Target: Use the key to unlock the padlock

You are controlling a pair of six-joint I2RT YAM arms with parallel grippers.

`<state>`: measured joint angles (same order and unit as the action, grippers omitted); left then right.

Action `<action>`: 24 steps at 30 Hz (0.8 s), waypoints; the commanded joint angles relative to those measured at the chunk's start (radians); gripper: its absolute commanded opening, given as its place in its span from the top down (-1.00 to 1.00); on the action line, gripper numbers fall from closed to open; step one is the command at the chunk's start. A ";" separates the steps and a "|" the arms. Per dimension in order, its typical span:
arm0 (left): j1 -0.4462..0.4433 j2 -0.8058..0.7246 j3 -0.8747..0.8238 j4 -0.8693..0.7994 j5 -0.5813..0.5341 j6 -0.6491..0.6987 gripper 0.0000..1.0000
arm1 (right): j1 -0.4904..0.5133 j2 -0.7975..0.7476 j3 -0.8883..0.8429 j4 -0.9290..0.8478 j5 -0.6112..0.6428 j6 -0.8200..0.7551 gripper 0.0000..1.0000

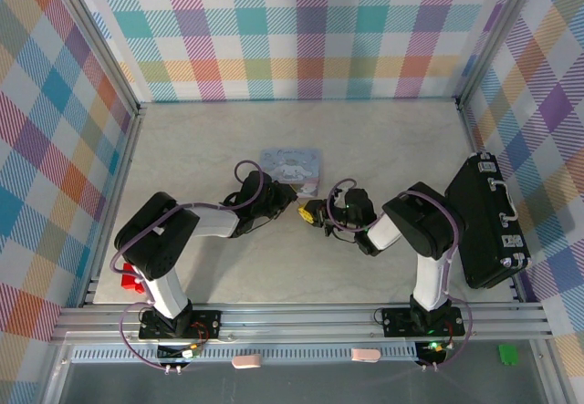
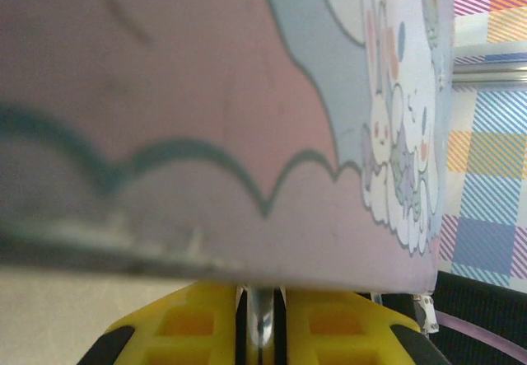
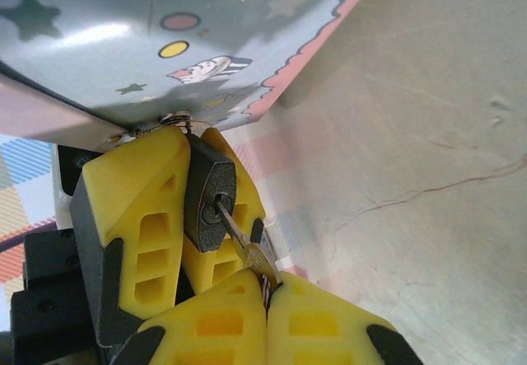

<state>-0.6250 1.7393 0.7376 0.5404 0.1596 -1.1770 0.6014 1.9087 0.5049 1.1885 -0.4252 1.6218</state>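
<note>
Yellow left fingers clamp padlock; right fingers pinch the inserted key.

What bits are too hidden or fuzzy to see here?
- Right wrist view: the shackle of the padlock is mostly hidden behind the left hand and the tin.
- Right wrist view: the head of the key is buried in the right hand.
- Top view: padlock and key are too small.
- Left wrist view: the tin is blurred, too close.
</note>
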 commanded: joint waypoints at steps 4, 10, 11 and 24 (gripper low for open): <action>-0.093 -0.053 0.036 0.049 0.210 0.012 1.00 | 0.015 -0.002 0.048 0.086 -0.029 -0.008 1.00; -0.094 -0.043 0.031 0.048 0.219 0.013 1.00 | -0.029 -0.033 0.024 0.037 -0.027 -0.041 1.00; -0.094 -0.043 0.029 0.047 0.221 0.014 1.00 | -0.037 -0.029 0.021 0.041 -0.031 -0.040 1.00; -0.111 -0.017 0.041 0.044 0.228 0.019 1.00 | -0.032 -0.041 0.069 -0.006 -0.049 -0.052 1.00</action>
<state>-0.6392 1.7287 0.7376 0.5251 0.1646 -1.1622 0.5571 1.8984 0.5064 1.1572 -0.5140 1.6070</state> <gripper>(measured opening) 0.148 0.049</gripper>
